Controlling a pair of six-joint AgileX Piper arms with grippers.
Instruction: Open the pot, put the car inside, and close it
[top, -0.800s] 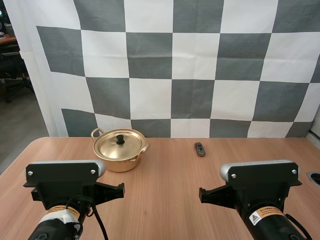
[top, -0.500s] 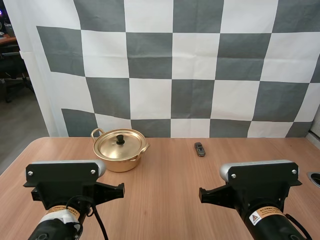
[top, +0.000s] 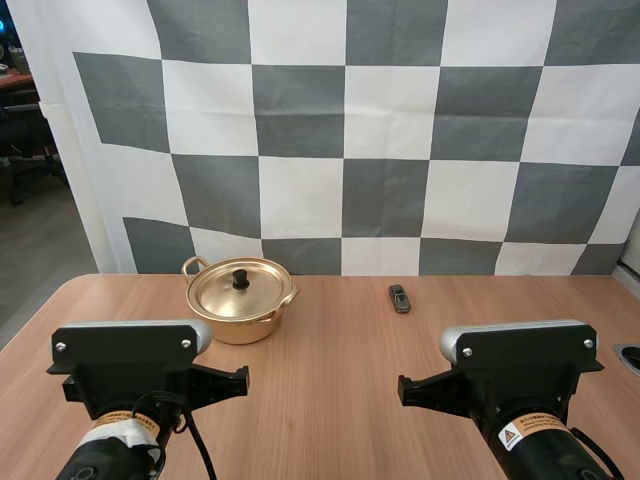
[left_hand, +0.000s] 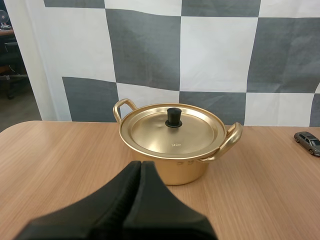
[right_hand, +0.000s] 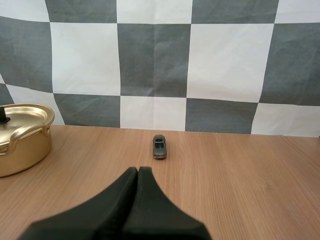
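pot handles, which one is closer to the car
The handle on the pot's front right, the side turned toward the car. The other handle sits at the back left of the rim, away from the car.

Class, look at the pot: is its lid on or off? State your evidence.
On. The lid sits flat within the rim of the pot, knob upward, covering the opening completely.

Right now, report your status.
Left gripper shut, empty; right gripper likewise. Gold pot, lid on; toy car apart on table. Nothing blocks either.
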